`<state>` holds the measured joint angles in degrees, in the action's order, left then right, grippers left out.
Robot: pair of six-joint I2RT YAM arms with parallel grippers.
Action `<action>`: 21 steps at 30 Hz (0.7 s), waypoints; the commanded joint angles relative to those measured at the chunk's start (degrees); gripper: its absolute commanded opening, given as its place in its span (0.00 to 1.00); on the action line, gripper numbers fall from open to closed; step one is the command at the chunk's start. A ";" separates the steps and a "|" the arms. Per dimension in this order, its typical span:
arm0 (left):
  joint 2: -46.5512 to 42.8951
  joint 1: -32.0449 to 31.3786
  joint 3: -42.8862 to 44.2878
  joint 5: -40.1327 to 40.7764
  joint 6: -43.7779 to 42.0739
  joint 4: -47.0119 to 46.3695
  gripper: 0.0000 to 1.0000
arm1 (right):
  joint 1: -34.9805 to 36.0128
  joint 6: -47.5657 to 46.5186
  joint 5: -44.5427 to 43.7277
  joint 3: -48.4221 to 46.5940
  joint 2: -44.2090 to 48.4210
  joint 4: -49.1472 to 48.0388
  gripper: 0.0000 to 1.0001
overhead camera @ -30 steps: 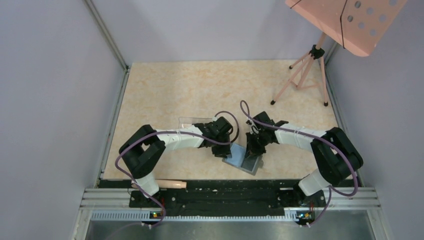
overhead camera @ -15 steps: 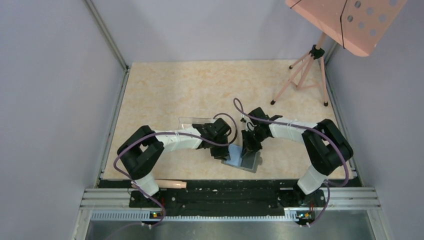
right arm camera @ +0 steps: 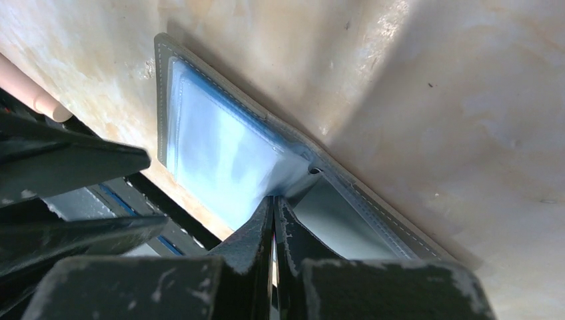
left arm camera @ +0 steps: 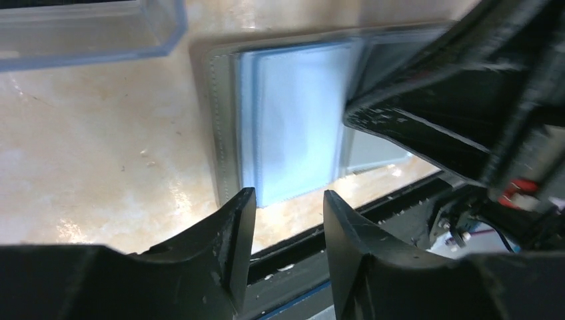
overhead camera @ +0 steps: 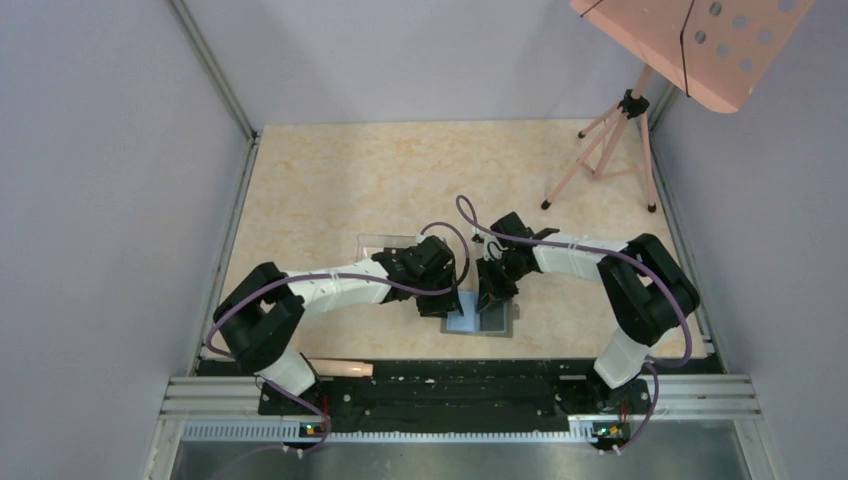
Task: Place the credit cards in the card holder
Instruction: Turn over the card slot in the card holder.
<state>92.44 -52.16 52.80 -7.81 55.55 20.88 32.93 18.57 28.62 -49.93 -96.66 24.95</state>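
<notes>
The card holder (overhead camera: 466, 322) lies open on the table near the front edge, its pale blue inner sleeves (left arm camera: 293, 127) facing up inside a gray stitched border (right arm camera: 162, 100). My left gripper (overhead camera: 437, 303) hangs at its left edge, open, with nothing between the fingers (left arm camera: 286, 193). My right gripper (overhead camera: 490, 300) is shut, and its tips (right arm camera: 274, 199) rest at the middle fold of the card holder. Whether anything thin sits between them I cannot tell. The credit cards are out of view.
A clear plastic box (overhead camera: 385, 243) (left arm camera: 86, 30) stands just behind the left gripper. A wooden stick (overhead camera: 335, 368) lies on the black front rail (overhead camera: 440, 378). A pink tripod (overhead camera: 600, 150) stands at the back right.
The card holder has turned to lie squarer to the front edge. The right gripper has shifted left over it. The left jaws have spread wider.
</notes>
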 commanded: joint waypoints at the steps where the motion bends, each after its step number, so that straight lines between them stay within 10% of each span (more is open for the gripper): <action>1: -5.60 0.01 -0.99 0.87 -1.64 -4.98 0.49 | 1.11 -2.60 -6.00 -1.52 0.98 -4.14 0.06; 10: -10.09 7.60 -3.62 -11.20 -3.94 -18.47 0.53 | -2.53 4.42 -2.60 -5.57 6.41 -6.59 0.48; 21: -13.42 26.14 -3.88 -16.86 -7.63 -14.76 0.54 | -7.05 14.99 10.65 -13.16 -2.56 -16.17 0.52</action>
<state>81.25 -31.79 48.95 -23.29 50.48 3.86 25.32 29.61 34.30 -58.74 -96.31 13.67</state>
